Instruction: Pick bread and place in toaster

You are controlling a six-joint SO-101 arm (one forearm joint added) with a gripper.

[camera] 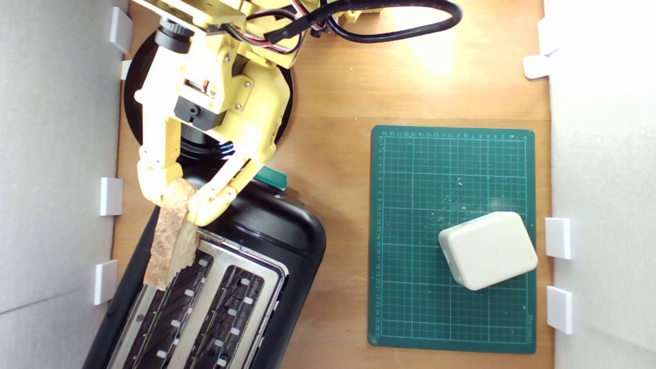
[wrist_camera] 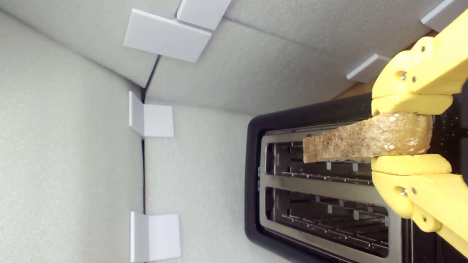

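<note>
The black toaster [camera: 266, 241] is seen lying at an angle at the exterior view's lower left, its silver top plate and two slots exposed. Above its slot nearer the exterior view's left, the yellow gripper [camera: 177, 202] is closed on the bread [camera: 171, 236], which is pinched by one end between the fingertips [wrist_camera: 411, 104] and projects beyond them over the slot.

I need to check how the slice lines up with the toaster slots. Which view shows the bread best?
The wrist view: the bread shows edge-on, pinched by the gripper, above one slot of the toaster. The exterior view shows its crust from above, its top hidden between the fingers.
</note>
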